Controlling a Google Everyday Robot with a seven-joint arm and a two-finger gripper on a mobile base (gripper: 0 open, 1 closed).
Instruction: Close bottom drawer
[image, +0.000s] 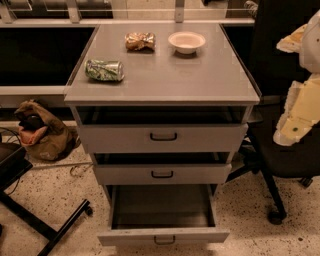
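The bottom drawer (163, 234) of a grey metal cabinet is pulled far out toward me. Its dark-grey interior (162, 205) looks empty, and a small dark loop handle (164, 240) sits on its narrow front panel. The middle drawer (162, 174) and the taller top drawer (162, 136) above it stand slightly open. My gripper (291, 129) is at the right edge of the camera view, at the end of the cream and white arm. It is higher than the top drawer, well above and to the right of the bottom drawer, and touches nothing.
On the cabinet top (165, 75) lie a green can on its side (104, 70), a crumpled golden packet (140, 41) and a white bowl (186, 42). A black office chair (280, 155) stands close on the right. A brown bag (42, 132) and a chair base (45, 220) are on the left.
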